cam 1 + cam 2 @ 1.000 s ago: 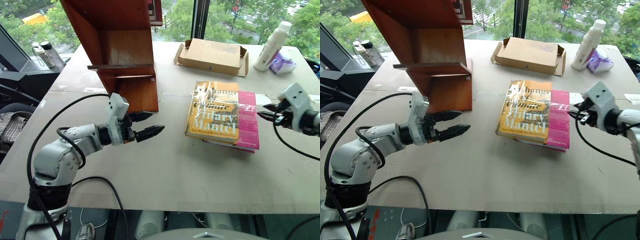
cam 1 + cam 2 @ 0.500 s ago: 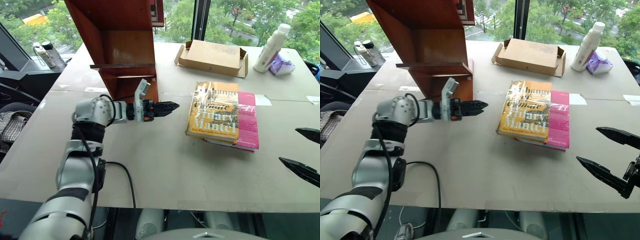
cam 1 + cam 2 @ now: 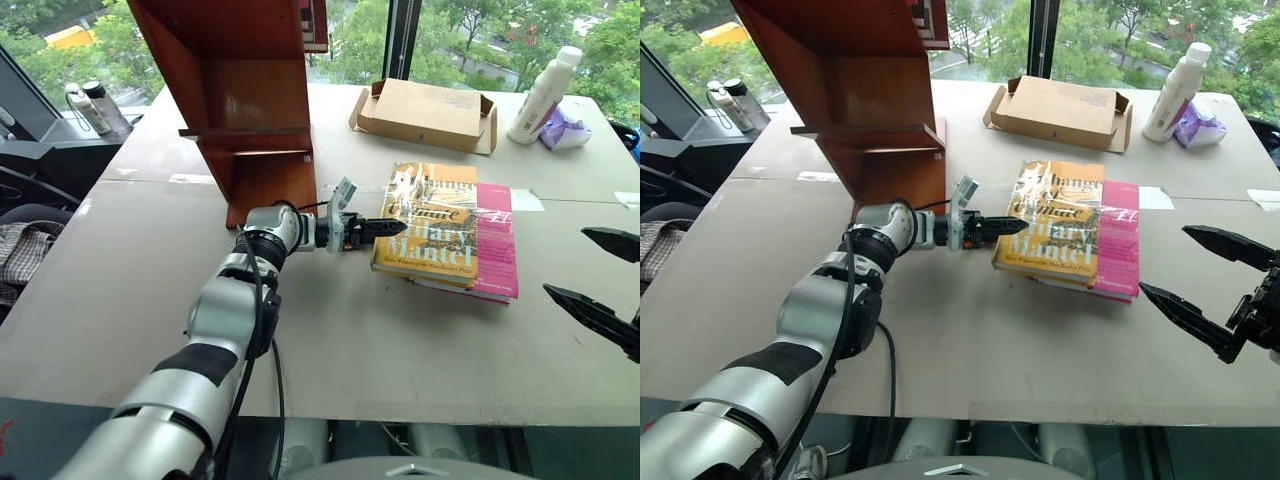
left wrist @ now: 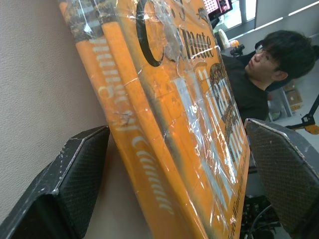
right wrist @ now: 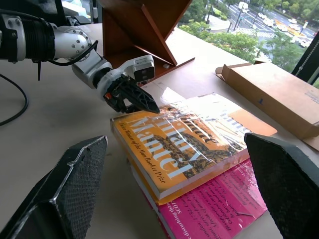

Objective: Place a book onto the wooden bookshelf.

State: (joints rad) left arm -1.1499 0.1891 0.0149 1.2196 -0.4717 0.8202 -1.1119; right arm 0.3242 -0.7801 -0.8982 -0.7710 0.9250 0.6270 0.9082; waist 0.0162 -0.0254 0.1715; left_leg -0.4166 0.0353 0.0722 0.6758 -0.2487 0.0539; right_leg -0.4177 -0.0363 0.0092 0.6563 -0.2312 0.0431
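A thick yellow-orange paperback book with a glossy cover and large lettering reading "Hilary Mantel" lies flat right of centre in the head views, stacked on a pink book that sticks out along its right side. Both rest on the pale grey counter.

The left gripper reaches in from the left of the frame, pointing level toward the right, at the yellow book's left edge. Its black fingers stand wide apart; in the left wrist view the book's yellow spine sits between them, one finger low beside the spine and the other over the cover. The fingers have not closed on the book, and whether either touches it cannot be told.

The right gripper shows at the right edge of the frame, its two black fingers spread wide and empty, well apart from the books.

The tall reddish-brown wooden bookshelf with slanted side panels stands in the upper left of the frame, just behind the left arm. A flat tan cardboard box lies at upper centre, with a white bottle and a purple packet at upper right. A person in a dark top shows beyond the book in the left wrist view.
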